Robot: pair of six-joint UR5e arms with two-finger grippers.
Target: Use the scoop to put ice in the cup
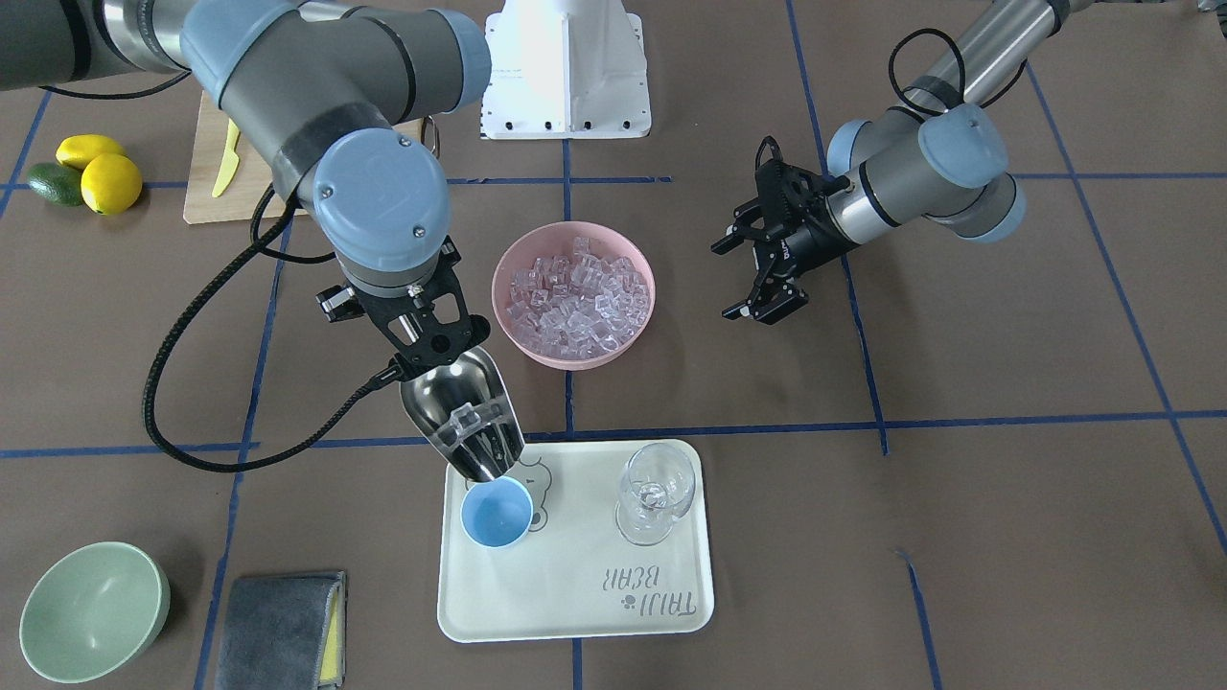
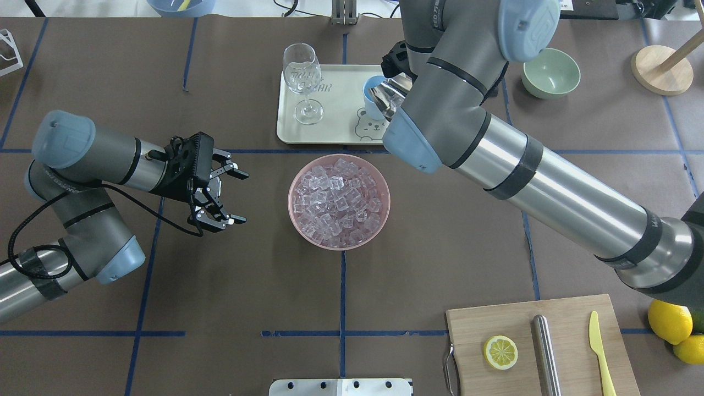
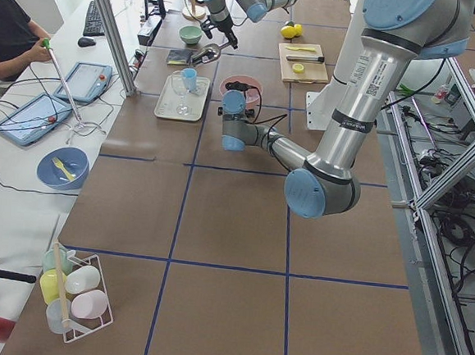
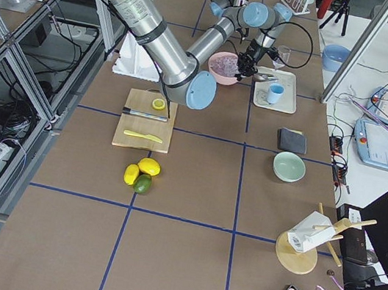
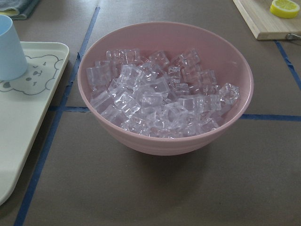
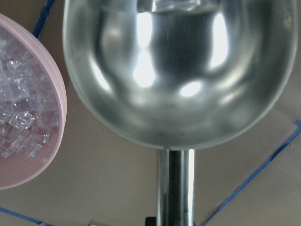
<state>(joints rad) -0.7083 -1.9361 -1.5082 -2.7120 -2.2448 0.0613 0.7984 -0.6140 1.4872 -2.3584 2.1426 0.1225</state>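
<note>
My right gripper (image 1: 431, 347) is shut on the rod handle of the steel scoop (image 1: 465, 414). The scoop tilts mouth-down over the light-blue cup (image 1: 497, 513) on the cream tray (image 1: 575, 599). A few clear ice cubes (image 1: 472, 426) lie near the scoop's lip. In the right wrist view the trough (image 6: 178, 70) is mostly bare, with ice at its far edge (image 6: 174, 4). A heap of ice (image 1: 575, 292) fills the pink bowl (image 1: 508, 287). My left gripper (image 2: 242, 198) is open and empty, left of the bowl (image 2: 379, 220), facing it.
A clear wine glass (image 1: 655, 489) stands on the tray beside the cup. A pale-green bowl (image 1: 91, 609) and a grey cloth (image 1: 283, 628) lie near that view's lower left. A cutting board (image 2: 572, 363) holds a lemon slice, a steel cylinder and a yellow knife. Lemons (image 1: 96, 172) lie nearby.
</note>
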